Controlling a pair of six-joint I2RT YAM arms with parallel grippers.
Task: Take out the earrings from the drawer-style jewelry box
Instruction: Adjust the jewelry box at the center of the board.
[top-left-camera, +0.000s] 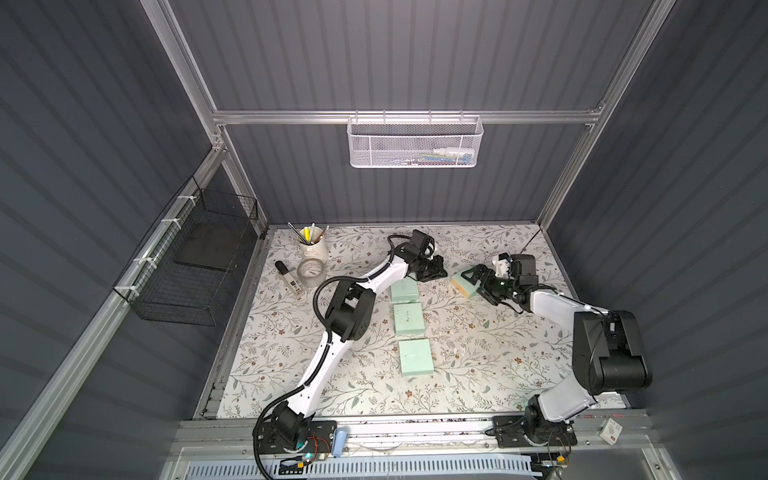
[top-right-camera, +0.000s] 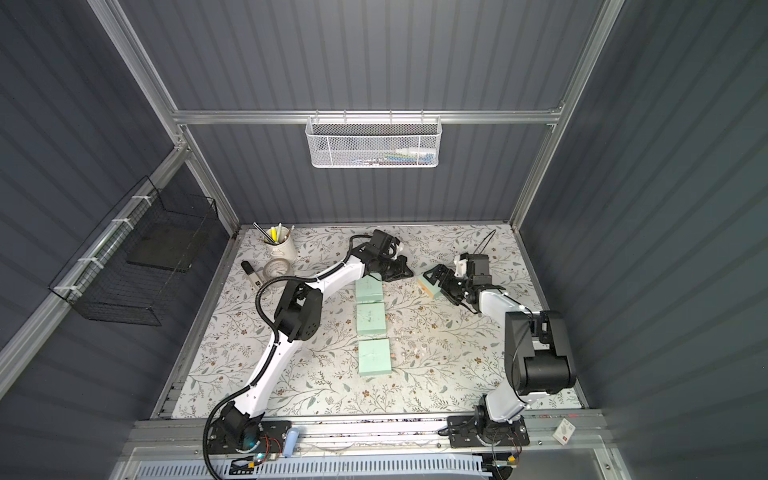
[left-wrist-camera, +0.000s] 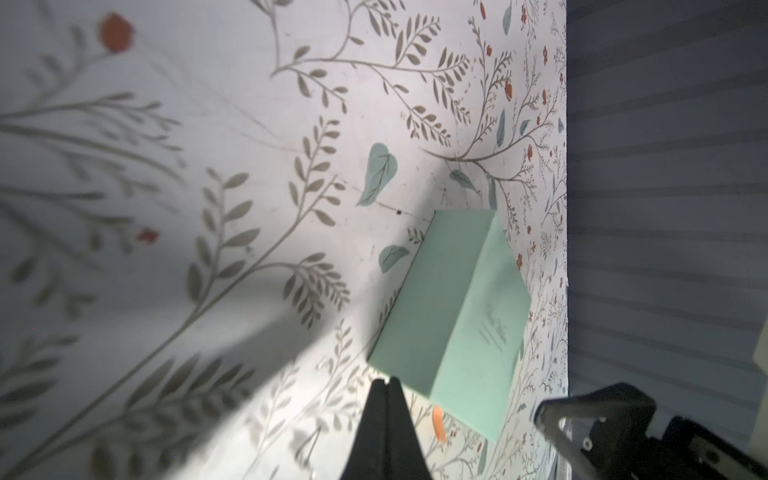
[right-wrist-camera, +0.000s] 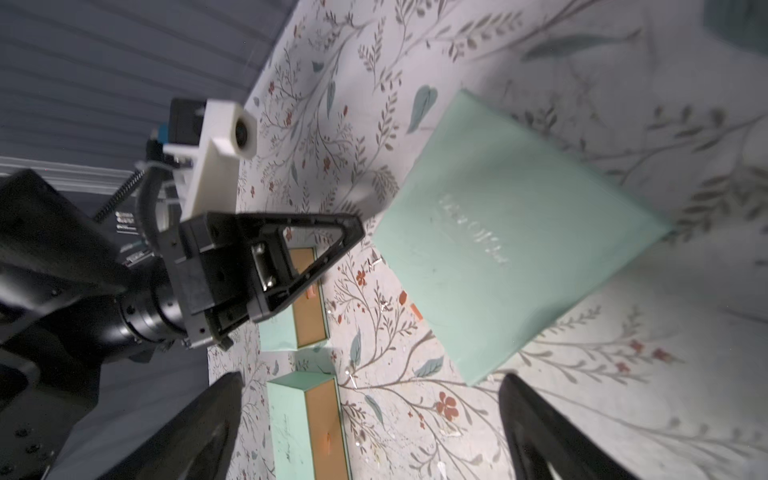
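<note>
Your right gripper (right-wrist-camera: 370, 411) stands wide open and empty, the mint jewelry box (right-wrist-camera: 519, 232) just ahead of it, corner-first on the bench (top-left-camera: 478, 374). Its orange pull tab (left-wrist-camera: 438, 424) lies just beside your closed left gripper (left-wrist-camera: 384, 384). The earrings aren't visible; I judge them inside.

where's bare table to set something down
Best: the front strip of the table, between the nearest mint box and the front rail. Crowded: back left around the pen cup, tape roll and marker; back middle, where the left gripper and right gripper sit by the fourth box.
</note>
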